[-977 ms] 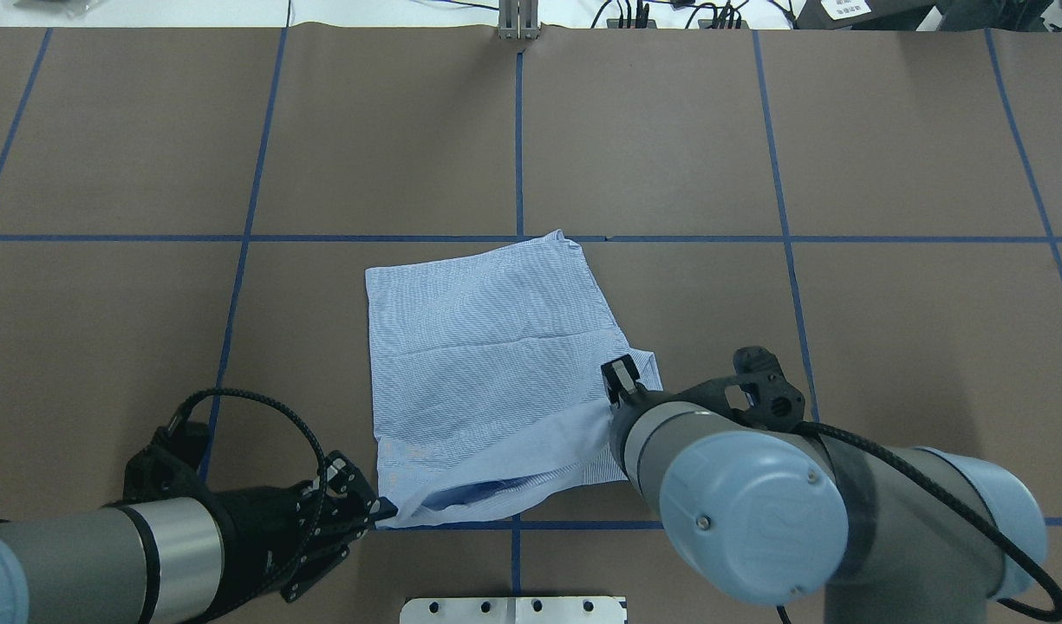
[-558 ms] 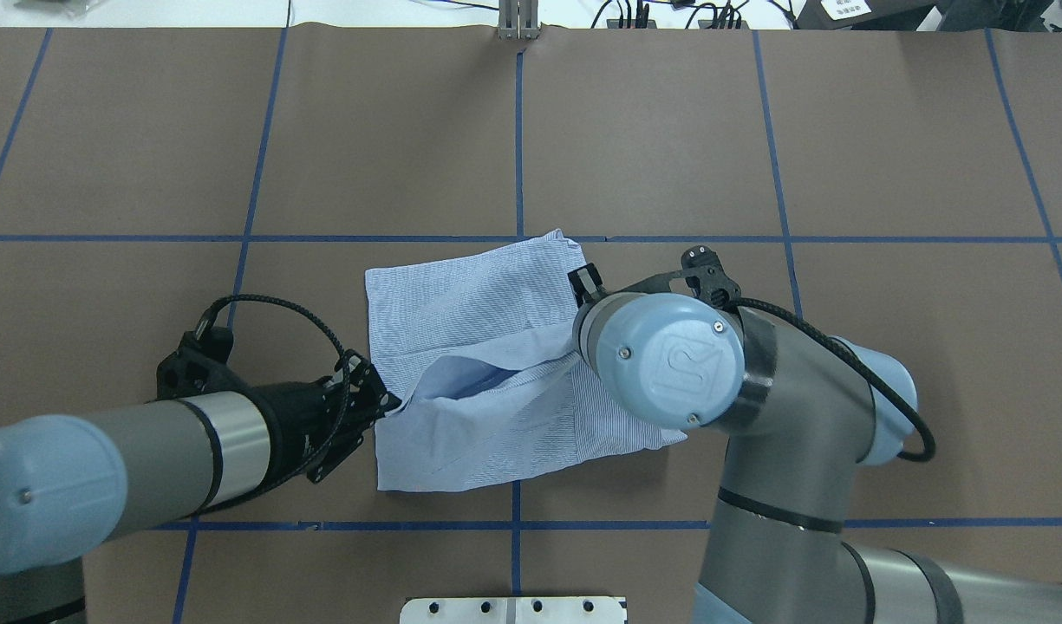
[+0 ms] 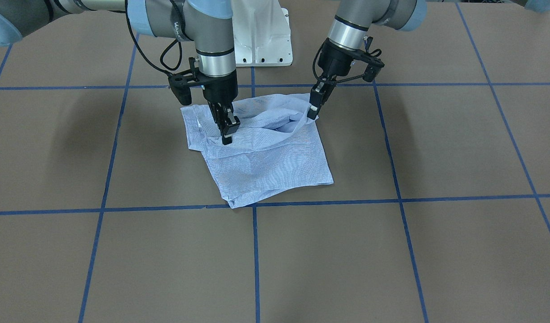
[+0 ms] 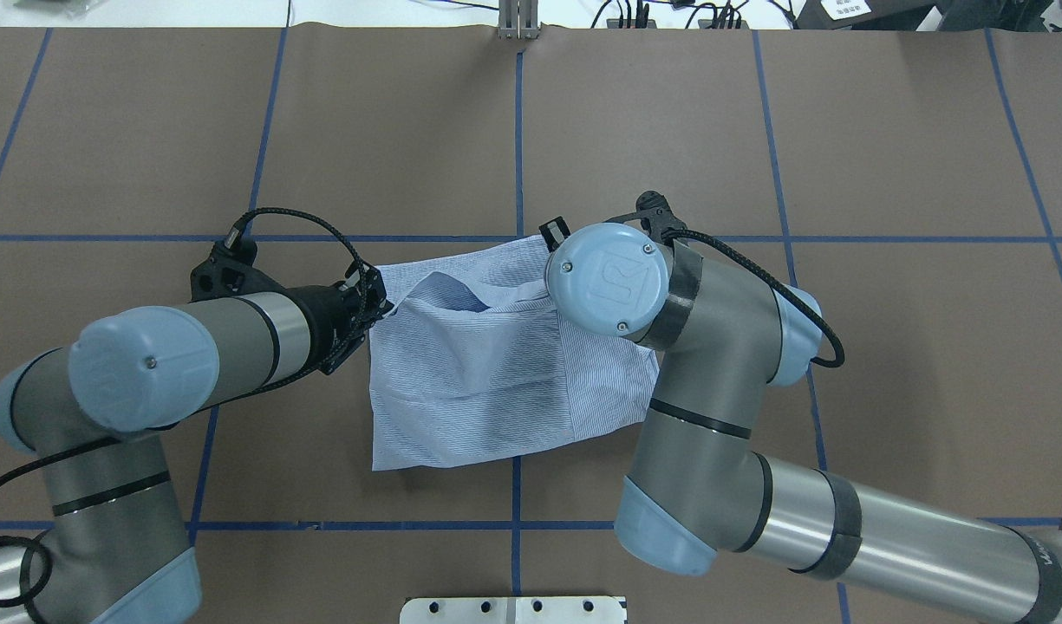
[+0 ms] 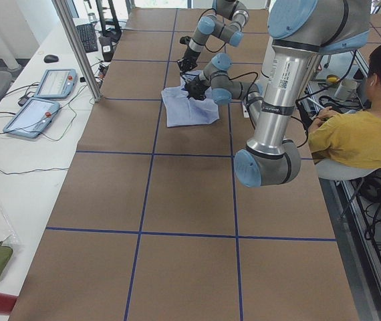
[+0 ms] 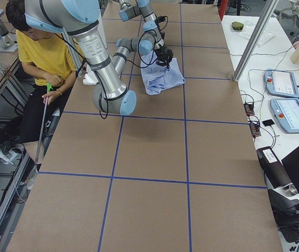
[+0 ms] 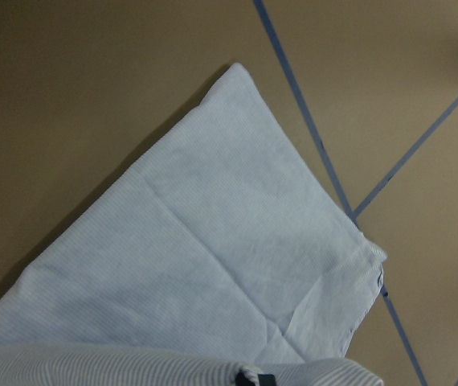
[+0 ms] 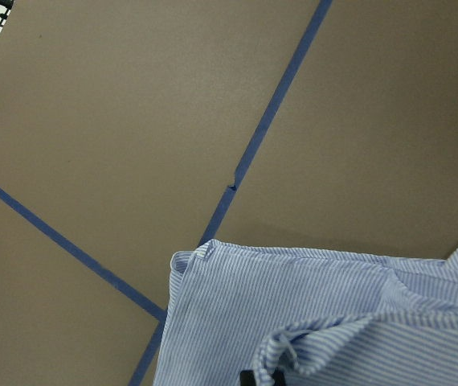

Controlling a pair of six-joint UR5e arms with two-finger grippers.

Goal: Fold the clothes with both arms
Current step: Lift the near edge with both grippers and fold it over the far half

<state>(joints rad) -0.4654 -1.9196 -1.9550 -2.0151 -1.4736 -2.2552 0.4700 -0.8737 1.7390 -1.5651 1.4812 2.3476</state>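
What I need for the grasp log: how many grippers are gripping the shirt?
2. The left gripper pinches the shirt's raised corner on the robot's left side; the right gripper pinches the raised edge on its right side. Neither grip is hidden.

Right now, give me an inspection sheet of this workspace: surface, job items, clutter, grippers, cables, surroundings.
Surface: brown table marked with a blue tape grid.
Job's things: striped shirt, partly folded, with one layer raised and sagging between the two grippers.
Clutter: nothing seen.
Grippers: left gripper and right gripper, the jaws of each closed on the shirt's raised layer.
Cables: black cables loop at both wrists, off the cloth.
Surroundings: seated operator at the robot's side of the table; control tablets on a side bench.
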